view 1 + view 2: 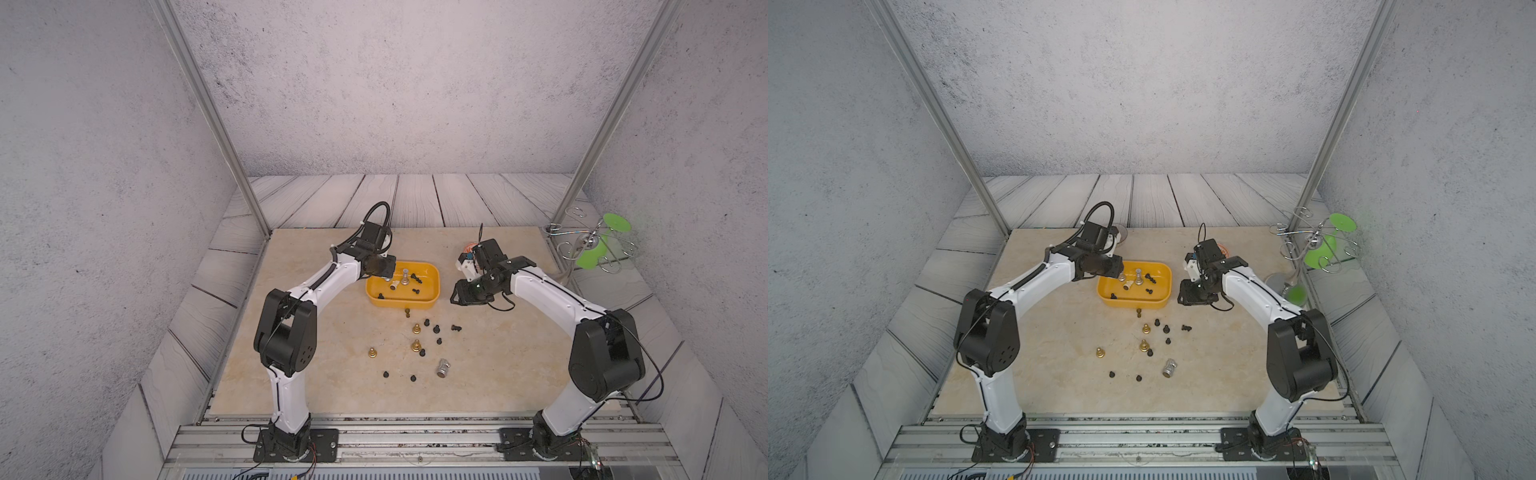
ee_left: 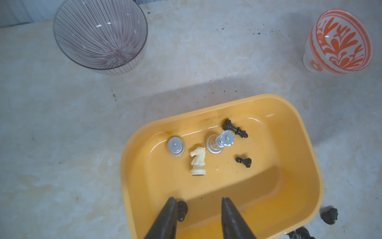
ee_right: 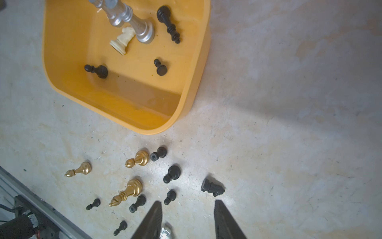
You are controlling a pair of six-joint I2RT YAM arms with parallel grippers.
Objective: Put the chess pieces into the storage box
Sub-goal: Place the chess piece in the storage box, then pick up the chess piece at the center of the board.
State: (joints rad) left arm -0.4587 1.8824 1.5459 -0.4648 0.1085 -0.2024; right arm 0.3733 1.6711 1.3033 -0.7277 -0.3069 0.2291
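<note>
Chess pieces (image 2: 244,162) lie in the storage box (image 2: 297,144) in the left wrist view: a cream knight (image 2: 198,160), two silver pieces (image 2: 175,145), a tall black piece (image 2: 234,129) and black pawns. The left hand (image 2: 198,199) hangs over one end of the box, jaws apart with nothing between them. One black pawn (image 2: 182,210) lies on the box floor, seen just inside a finger. A careless lift could drag that pawn or catch the rim and shift the box. A ribbed glass bowl (image 2: 99,35) and an orange-and-white patterned bowl (image 2: 339,41) stand well apart from the box.

In the right wrist view the right hand (image 3: 187,201) is likewise spread and empty above the counter (image 3: 289,144). A black knight (image 3: 213,187) lies on its side just beyond the fingertips and is probably the next pick. Lying flat, it could roll or squirt out of a pinch. Gold bishops (image 3: 129,192) and more pawns crowd near, so a wide approach could knock them over.

In both top views many pieces are scattered between the box and the arm bases. A small gold piece (image 1: 407,311) sits just beside the box's front wall, where a finger would likely strike the wall. Both arms flank the box, so two drops at once risk a collision.
</note>
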